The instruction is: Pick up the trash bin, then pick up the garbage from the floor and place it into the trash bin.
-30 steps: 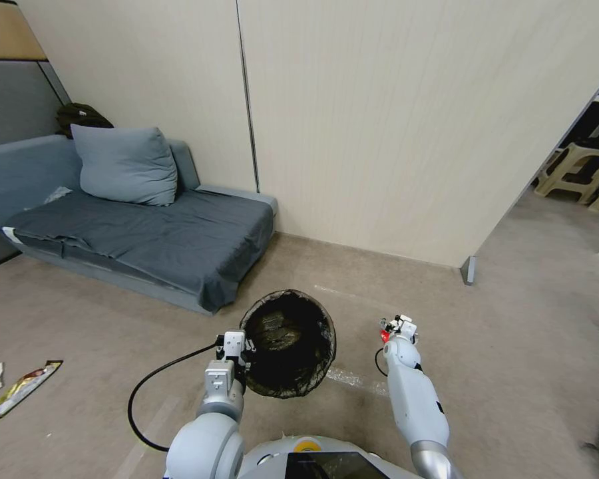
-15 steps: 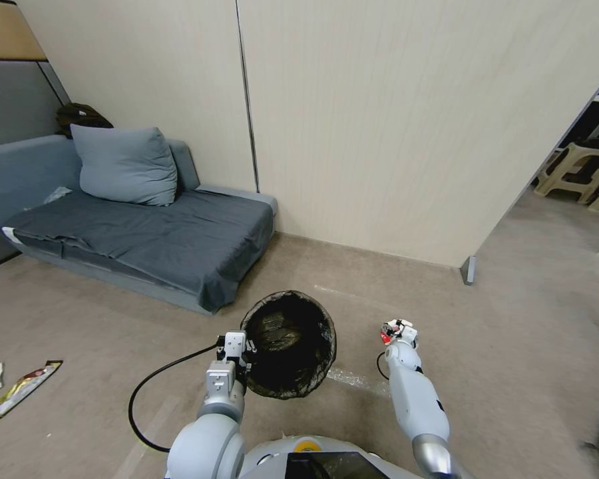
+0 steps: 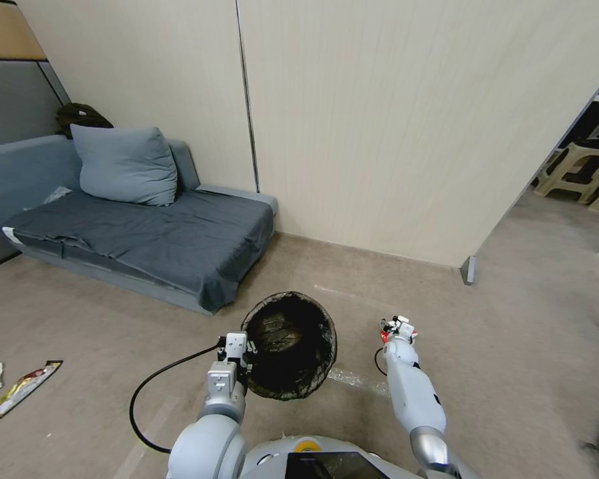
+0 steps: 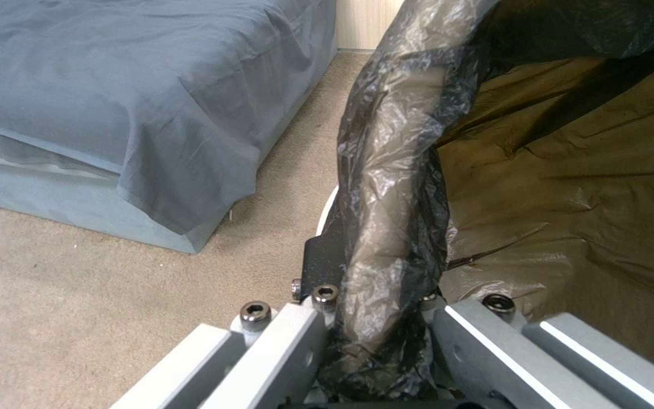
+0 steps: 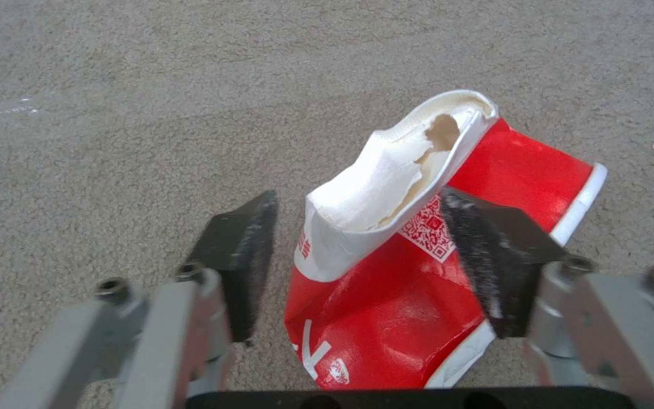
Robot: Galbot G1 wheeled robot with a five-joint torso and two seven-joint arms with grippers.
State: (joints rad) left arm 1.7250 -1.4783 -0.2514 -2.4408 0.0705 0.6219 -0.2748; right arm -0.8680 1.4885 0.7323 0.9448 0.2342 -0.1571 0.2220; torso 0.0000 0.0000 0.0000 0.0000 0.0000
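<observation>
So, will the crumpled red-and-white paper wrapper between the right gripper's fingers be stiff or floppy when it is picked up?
The crumpled red-and-white paper wrapper looks thin, creased and torn, so probably floppy and light. The closing right gripper would likely flatten it further.

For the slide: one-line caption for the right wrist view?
Right gripper closing, jaws straddling a crumpled red-and-white wrapper on the carpet.

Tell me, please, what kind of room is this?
Probably a living room or lounge staged for robot trials: a blue-grey sofa with a cushion stands on carpeted floor against plain partition walls, and plastic stools stand past the wall's end.
</observation>
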